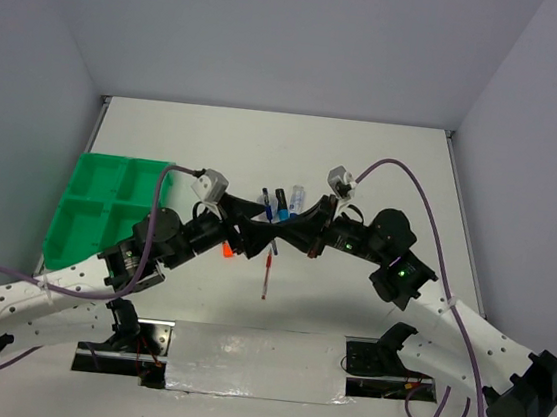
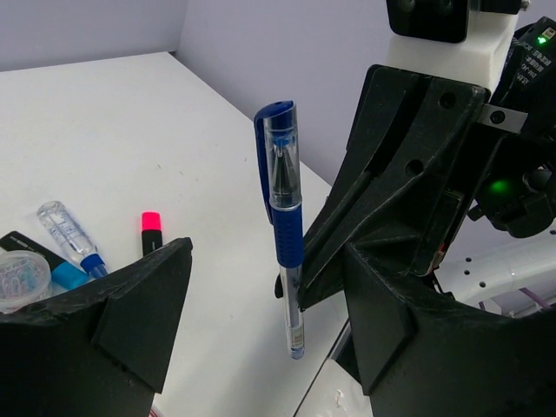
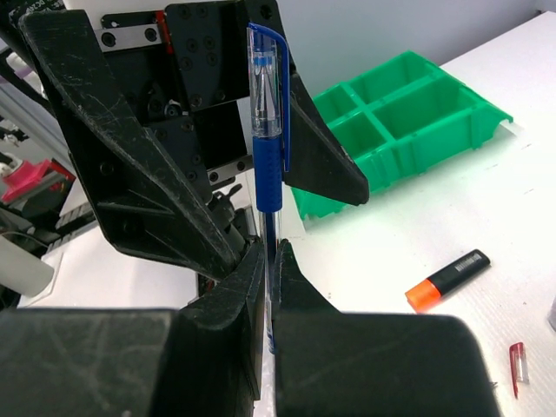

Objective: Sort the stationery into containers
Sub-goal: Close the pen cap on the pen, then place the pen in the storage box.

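Note:
My right gripper point(image 3: 269, 252) is shut on the lower barrel of a blue pen point(image 3: 268, 122) and holds it upright above the table. My left gripper point(image 2: 269, 261) is open, its two fingers standing on either side of the same pen point(image 2: 283, 217) without touching it. In the top view the two grippers meet nose to nose, left point(image 1: 254, 229) and right point(image 1: 292, 232). The green four-compartment tray point(image 1: 108, 204) sits at the left and looks empty. An orange-black highlighter point(image 3: 447, 280) and a thin red pen point(image 1: 267, 273) lie on the table.
Blue-capped markers point(image 1: 281, 203) lie just behind the grippers. In the left wrist view a pink-black highlighter point(image 2: 150, 231), a clear marker with blue cap point(image 2: 71, 240) and a small round piece point(image 2: 21, 278) lie together. A small red cap point(image 3: 517, 363) lies near the orange highlighter.

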You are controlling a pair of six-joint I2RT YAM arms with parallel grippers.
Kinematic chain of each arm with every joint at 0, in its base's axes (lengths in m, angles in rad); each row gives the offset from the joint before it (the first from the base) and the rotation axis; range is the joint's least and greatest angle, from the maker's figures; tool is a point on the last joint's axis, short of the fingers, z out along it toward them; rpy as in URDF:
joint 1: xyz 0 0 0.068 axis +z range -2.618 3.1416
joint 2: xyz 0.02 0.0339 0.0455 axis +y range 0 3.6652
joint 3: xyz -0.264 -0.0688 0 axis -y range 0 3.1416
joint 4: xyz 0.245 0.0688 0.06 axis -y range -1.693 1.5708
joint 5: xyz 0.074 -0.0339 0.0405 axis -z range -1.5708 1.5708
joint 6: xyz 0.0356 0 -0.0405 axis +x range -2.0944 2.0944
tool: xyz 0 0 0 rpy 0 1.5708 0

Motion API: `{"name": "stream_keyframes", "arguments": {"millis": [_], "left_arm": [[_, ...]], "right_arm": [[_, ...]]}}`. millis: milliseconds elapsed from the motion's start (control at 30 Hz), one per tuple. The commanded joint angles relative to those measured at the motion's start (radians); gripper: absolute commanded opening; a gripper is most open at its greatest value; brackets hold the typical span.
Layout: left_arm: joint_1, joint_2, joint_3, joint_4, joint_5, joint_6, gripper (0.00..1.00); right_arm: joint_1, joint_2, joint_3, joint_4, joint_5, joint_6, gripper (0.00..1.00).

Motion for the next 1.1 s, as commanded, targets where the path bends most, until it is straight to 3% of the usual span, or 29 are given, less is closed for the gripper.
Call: {"name": "stream_keyframes", "arguments": {"millis": [0, 133, 467, 900, 1067], "left_arm": [[0.031, -0.026, 0.018, 0.074, -0.044, 0.003, 0.81], [0.057, -0.025, 0.011, 0.080, -0.041, -0.016, 0.76], [0.090, -0.029, 0.000, 0.108, 0.022, -0.037, 0.77], [0.090, -0.013, -0.078, 0.149, 0.081, -0.093, 0.69], [0.088, -0.019, -0.083, 0.145, 0.085, -0.091, 0.51]], "right_arm": [[0.020, -0.004, -0.014, 0.042, -0.025, -0.010, 0.00], [0.028, -0.001, -0.017, 0.048, -0.049, -0.013, 0.00], [0.041, 0.007, -0.037, 0.063, -0.059, -0.016, 0.00], [0.040, 0.022, 0.023, 0.034, 0.062, 0.010, 0.00], [0.037, 0.039, 0.032, 0.051, 0.056, 0.021, 0.00]]}}
